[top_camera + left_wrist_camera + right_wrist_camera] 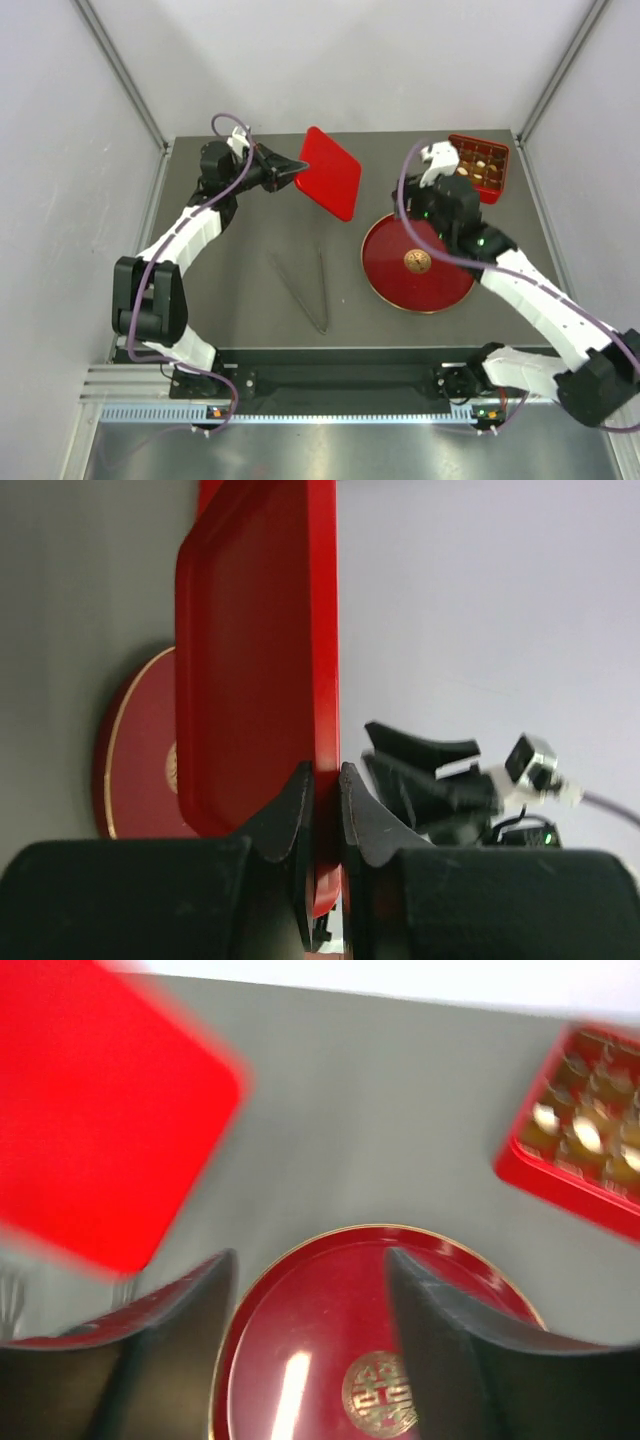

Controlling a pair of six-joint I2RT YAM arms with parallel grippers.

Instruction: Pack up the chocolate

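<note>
Several small chocolates [480,166] sit in the compartments of a red square box [499,185] at the far right; they also show blurred in the right wrist view [588,1132]. My left gripper [300,165] is shut on the edge of the flat red lid [332,172] and holds it tilted above the table; the left wrist view shows the lid [255,660] clamped between the jaws of the gripper [323,778]. My right gripper [432,195] is open and empty above the far edge of the round red plate [395,280], left of the box. The gripper [310,1270] frames the plate [320,1340].
Thin grey metal tongs [305,285] lie on the dark table left of the plate. The plate carries a gold emblem [417,262] at its middle. Grey walls close in the table on the left, right and back.
</note>
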